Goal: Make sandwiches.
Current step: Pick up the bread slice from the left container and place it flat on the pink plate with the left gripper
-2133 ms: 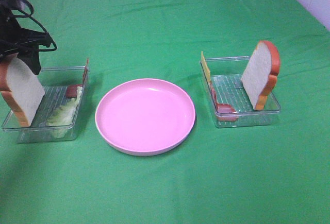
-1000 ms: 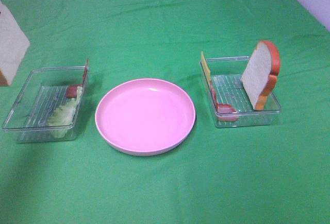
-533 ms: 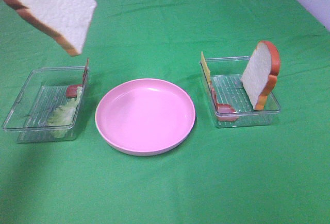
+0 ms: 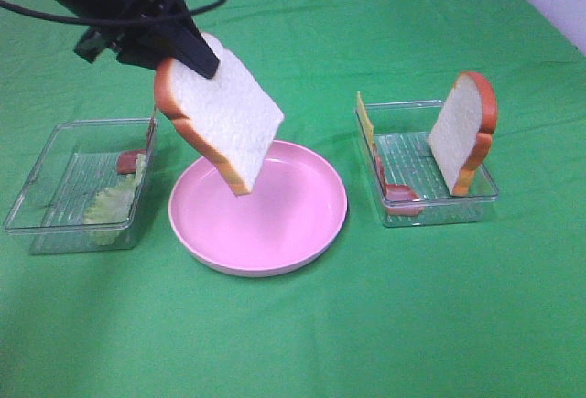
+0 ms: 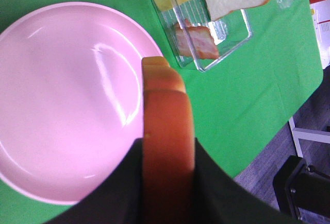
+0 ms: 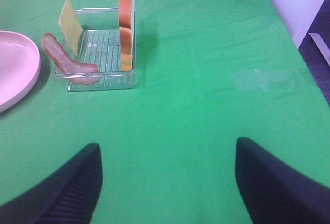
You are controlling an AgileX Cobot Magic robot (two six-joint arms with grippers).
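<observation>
Swung in from the upper left, the bread slice (image 4: pixel 224 123) now hangs tilted over the left part of the pink plate (image 4: pixel 335 210), its crust clenched between the left fingers (image 5: pixel 116 193). The right fingers (image 6: pixel 77 183) stand spread wide, grasping nothing, above the green counter (image 4: pixel 412 325). A second slice (image 4: pixel 462 137) stands upright in the right tray (image 4: pixel 430 217) with bacon (image 4: pixel 400 193) and cheese (image 4: pixel 365 119). Lettuce (image 4: pixel 112 204) lies in the left tray (image 4: pixel 46 222).

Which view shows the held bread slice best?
Exterior high: the held bread slice shows its whole white face, tilted above the plate. Left wrist shows only its crust edge; right wrist misses it.
</observation>
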